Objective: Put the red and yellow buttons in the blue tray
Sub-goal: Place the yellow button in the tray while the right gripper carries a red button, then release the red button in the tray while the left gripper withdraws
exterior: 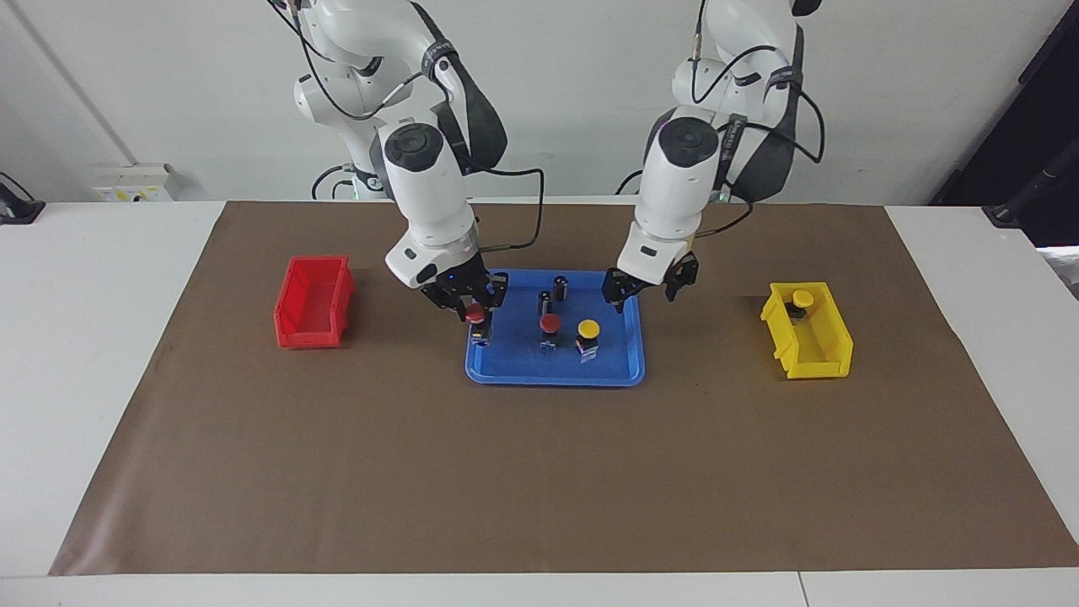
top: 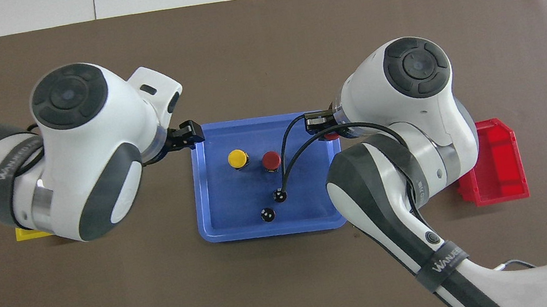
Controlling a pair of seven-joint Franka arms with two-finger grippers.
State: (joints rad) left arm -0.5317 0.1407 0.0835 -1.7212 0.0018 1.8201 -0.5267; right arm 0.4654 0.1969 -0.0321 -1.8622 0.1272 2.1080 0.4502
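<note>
The blue tray (exterior: 556,373) (top: 209,229) lies mid-table. One red button (exterior: 550,324) (top: 270,160) and one yellow button (exterior: 587,329) (top: 237,158) stand upright in it, side by side. My right gripper (exterior: 476,308) (top: 321,126) is shut on a second red button (exterior: 479,324) (top: 331,136), hanging just over the tray's edge at the right arm's end. My left gripper (exterior: 645,291) (top: 189,135) is open and holds nothing, raised over the tray's edge at the left arm's end. Another yellow button (exterior: 801,298) sits in the yellow bin (exterior: 813,350).
Two dark capless cylinders (exterior: 553,293) (top: 273,204) stand in the tray, nearer to the robots than the buttons. A red bin (exterior: 314,302) (top: 495,168) sits toward the right arm's end. The yellow bin (top: 28,234) is mostly hidden under the left arm in the overhead view.
</note>
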